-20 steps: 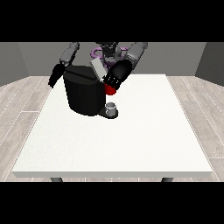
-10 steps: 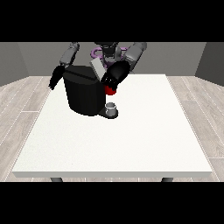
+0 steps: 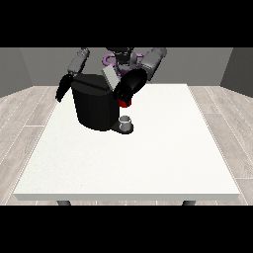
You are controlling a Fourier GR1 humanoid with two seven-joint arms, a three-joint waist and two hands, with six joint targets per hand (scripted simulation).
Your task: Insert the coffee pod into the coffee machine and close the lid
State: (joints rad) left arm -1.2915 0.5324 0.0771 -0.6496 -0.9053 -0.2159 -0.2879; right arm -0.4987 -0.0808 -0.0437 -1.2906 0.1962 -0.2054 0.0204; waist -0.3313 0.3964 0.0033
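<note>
You are looking across a white desk [image 3: 148,158] at the robot, which stands at the far edge. A black coffee machine [image 3: 96,106] sits on the desk toward the far left, bulky and dark, with its grey lid [image 3: 109,76] raised and tilted at the top. At the foot of the machine, on its low base, stands a small grey cup [image 3: 126,121].

The robot hand at the view's right [image 3: 129,88] reaches down over the machine's upper right side, just beside the raised lid. It shows as a dark mass pressed close to the machine, and you cannot tell from here whether its fingers are curled or straight. Right under it is a red thing at the machine [image 3: 123,102], just above the cup.

The robot hand at the view's left [image 3: 63,88] hangs beside the machine's left edge, near it, pointing downward; its fingers look long and straight, holding nothing.

You cannot make out the grey coffee pod plainly anywhere, on the desk or at the machine.
</note>
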